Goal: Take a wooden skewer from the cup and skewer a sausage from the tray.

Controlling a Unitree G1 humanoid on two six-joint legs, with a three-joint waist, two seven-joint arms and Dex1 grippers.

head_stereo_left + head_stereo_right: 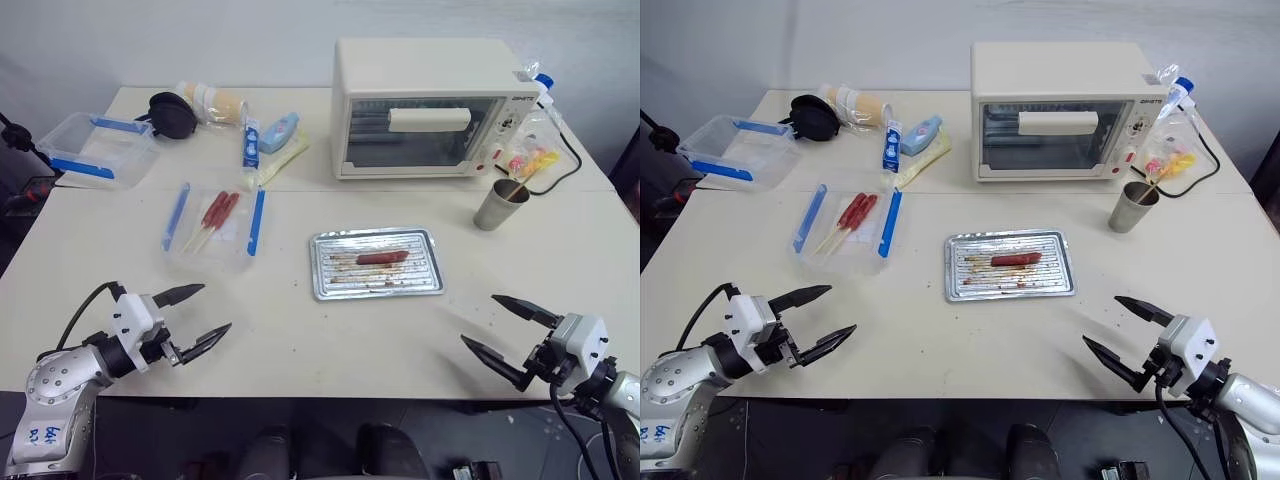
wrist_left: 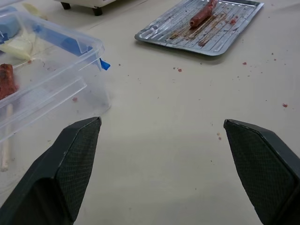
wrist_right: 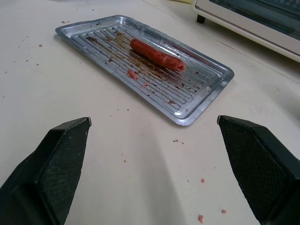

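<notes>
Resting on the ridged, grease-stained silver tray (image 1: 425, 285), mid-bench: one smooth reddish-brown sausage (image 1: 382, 258).
Left end effector (image 1: 194, 316) and right end effector (image 1: 510, 329) hover spread wide, empty; grey metal cup (image 1: 500, 205) stands by the oven.

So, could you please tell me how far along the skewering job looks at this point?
Nothing looks done yet. The small reddish-brown sausage lies unpierced on the flat silver metal baking tray. The thin pale wooden skewer stands in the small grey metal cup beside the cream toaster oven. Nothing is in hand: the left claw and right claw hover open and empty over the table's near edge. Fetching the skewer and piercing the sausage remain.
</notes>
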